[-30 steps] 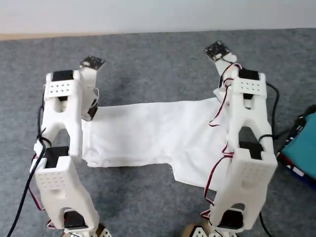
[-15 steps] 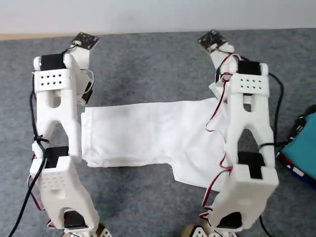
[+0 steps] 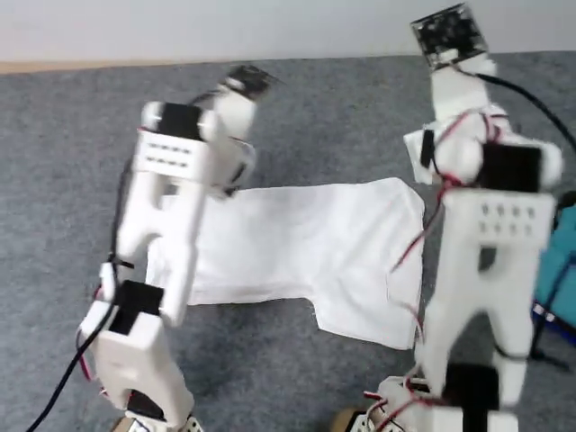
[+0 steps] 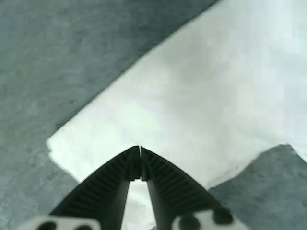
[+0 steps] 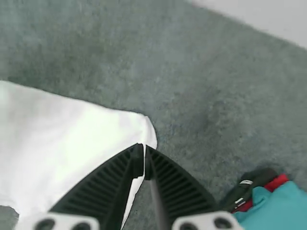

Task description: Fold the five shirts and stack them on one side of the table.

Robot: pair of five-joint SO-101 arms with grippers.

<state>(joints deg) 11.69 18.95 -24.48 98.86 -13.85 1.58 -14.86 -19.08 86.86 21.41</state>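
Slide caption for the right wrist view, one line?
Right gripper, shut, at a corner of the flat white shirt on the grey table surface, teal cloth nearby.

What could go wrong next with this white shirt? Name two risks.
1. The left end effector and right end effector hang shut over the white shirt; lowered so, they might wrinkle it, not grip it.
2. The teal cloth lies close to the right arm; a swing could knock it.

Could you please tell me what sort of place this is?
Probably a robot test bench: a grey carpet-covered table, one white shirt folded in half, coloured clothes at its edge.
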